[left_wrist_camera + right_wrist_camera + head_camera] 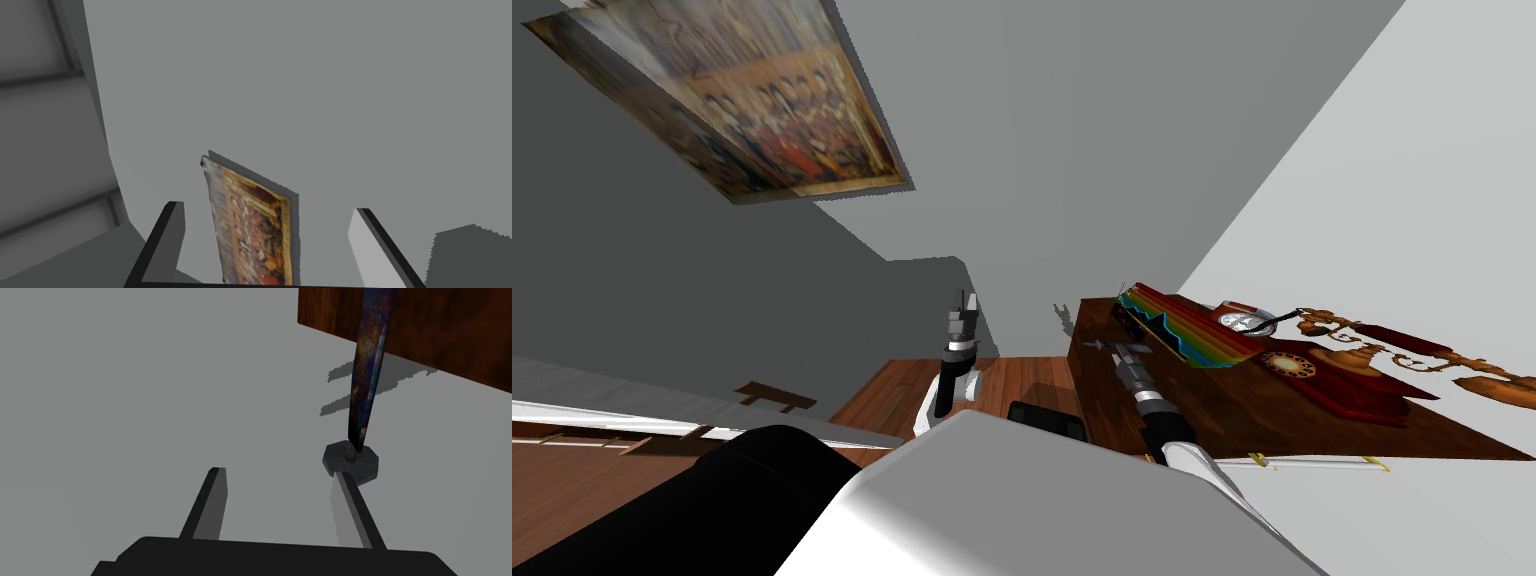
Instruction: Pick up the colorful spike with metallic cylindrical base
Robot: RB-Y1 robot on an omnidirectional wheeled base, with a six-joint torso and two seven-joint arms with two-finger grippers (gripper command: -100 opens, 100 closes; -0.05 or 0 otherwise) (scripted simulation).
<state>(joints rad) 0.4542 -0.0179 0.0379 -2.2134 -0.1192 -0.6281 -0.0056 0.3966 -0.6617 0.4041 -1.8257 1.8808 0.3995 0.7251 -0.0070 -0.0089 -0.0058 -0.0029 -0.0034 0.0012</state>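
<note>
right gripper (278, 473): fingers spread, holding nothing | colourful spike (367, 363): lying on its side, dark grey base (350, 460) at one end, outside the gap, base at one fingertip | brown tabletop (450, 333): edge just behind spike; plain grey wall (150, 378) past the other finger | left gripper (267, 210): raised, fingers spread

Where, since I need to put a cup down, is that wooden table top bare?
The front strip of the table, between the red telephone and the near edge, is bare wood. The back is crowded: rainbow ornament, round dial and telephone sit close together. The right gripper hovers open at the left end.
</note>
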